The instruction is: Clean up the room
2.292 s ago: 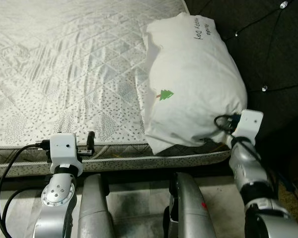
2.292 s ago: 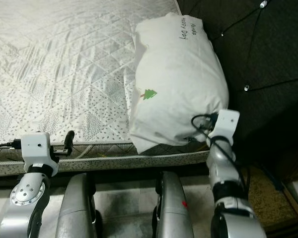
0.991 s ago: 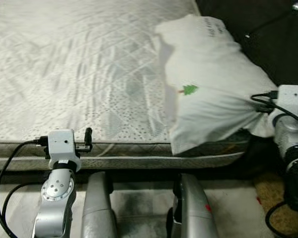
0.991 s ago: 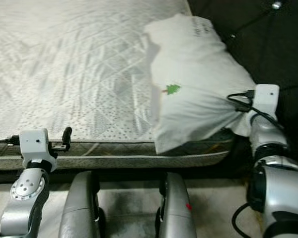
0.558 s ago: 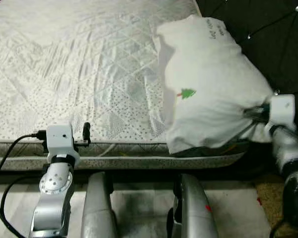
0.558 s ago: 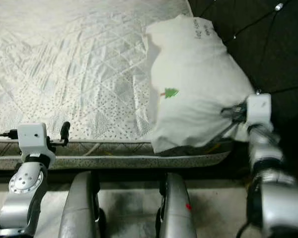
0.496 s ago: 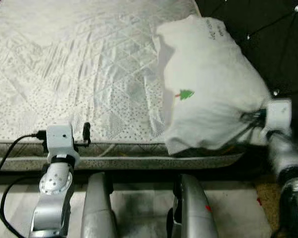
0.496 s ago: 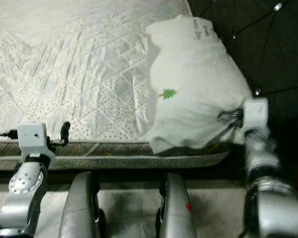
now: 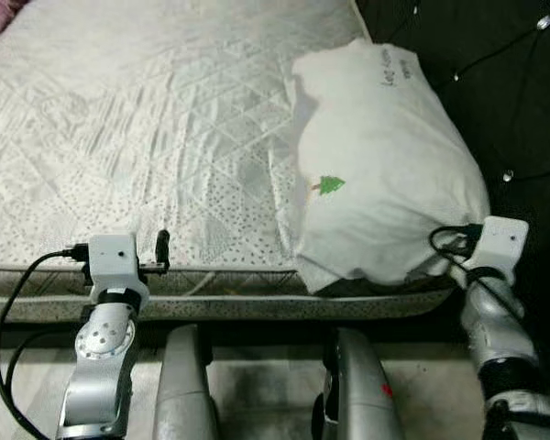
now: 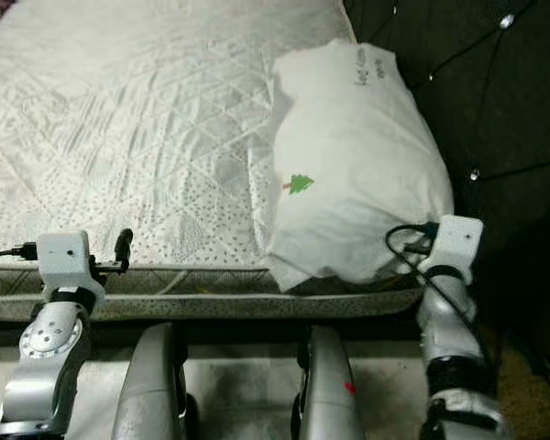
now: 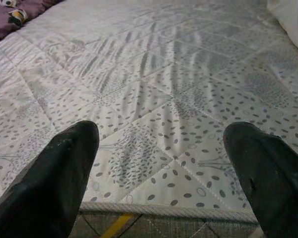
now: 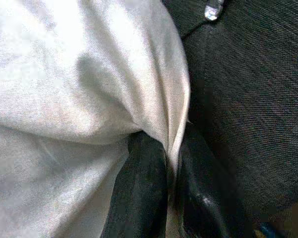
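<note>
The right tool (image 12: 171,168), pinched shut on the pillow (image 9: 385,174) corner, has tugged it about on the bed (image 9: 147,137) by the headboard (image 9: 495,82); left tool (image 11: 159,173) hovers open, so placement looks nearly done.

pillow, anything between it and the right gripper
No. The right gripper is already shut on a fold of the pillow at its near corner, with cloth pinched between the black fingers. The left gripper hangs open over the mattress.
</note>
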{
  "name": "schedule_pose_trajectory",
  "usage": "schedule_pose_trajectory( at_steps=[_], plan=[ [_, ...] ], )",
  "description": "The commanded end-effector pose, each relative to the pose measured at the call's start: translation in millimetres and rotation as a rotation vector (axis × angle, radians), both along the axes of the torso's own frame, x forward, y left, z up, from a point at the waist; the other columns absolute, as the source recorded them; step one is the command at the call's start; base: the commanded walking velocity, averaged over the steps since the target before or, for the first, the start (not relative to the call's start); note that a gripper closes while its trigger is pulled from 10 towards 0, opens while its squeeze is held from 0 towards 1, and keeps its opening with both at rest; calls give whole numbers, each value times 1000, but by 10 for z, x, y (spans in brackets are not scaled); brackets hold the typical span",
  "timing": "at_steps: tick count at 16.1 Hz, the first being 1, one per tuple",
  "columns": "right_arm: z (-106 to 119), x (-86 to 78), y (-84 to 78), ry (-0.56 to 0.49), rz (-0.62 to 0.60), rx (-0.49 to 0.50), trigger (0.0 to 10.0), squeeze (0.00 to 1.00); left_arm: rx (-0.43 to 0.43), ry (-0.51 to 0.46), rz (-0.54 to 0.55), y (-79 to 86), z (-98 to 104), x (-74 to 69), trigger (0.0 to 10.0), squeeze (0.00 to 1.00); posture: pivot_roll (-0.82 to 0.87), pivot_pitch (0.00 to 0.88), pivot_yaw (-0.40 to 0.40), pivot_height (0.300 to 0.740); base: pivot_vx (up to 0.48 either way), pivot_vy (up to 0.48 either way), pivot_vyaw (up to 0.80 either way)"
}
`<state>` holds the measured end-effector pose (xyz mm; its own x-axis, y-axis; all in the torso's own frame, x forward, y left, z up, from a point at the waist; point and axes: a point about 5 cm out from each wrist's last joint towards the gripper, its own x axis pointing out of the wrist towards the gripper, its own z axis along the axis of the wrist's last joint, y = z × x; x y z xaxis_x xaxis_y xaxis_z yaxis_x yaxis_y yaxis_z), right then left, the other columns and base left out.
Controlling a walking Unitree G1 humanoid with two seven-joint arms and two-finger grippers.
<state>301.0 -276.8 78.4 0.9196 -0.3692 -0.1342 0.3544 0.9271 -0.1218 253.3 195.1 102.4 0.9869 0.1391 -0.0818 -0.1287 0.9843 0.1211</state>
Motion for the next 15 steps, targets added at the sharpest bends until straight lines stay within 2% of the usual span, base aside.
schedule_pose_trajectory(
  at_steps=[1,6,8,10,11,12,14,15],
  plan=[
    [61,-5,29,-28,25,-10,10000,1000,2,-9,2,-15,6,28,10000,0,39,19,-41,565,0,0,0],
    [216,66,34,-55,-16,-13,10000,1000,-20,-18,32,-27,-56,41,10000,0,35,0,-75,565,0,0,0],
    [305,172,85,-76,-1,-2,10000,1000,-22,-29,36,-52,-62,48,10000,0,45,0,-91,565,0,0,0],
    [308,212,226,-88,63,23,10000,1000,-26,-29,59,-33,-98,11,10000,0,53,0,-95,565,0,0,0],
    [300,205,351,-104,119,46,10000,1000,-31,-35,65,-29,-102,-16,10000,0,61,0,-93,565,0,0,0],
    [275,134,624,-148,234,80,10000,1000,-29,-69,16,-63,-61,-27,10000,0,60,0,-89,565,0,0,0],
    [247,60,789,-174,300,106,10000,1000,-32,-77,-8,-82,-63,-32,10000,0,52,0,-79,565,0,0,0],
    [191,-62,989,-196,386,115,10000,1000,-47,-70,-33,-137,-94,0,10000,0,34,0,-54,565,0,0,0]
  ],
)
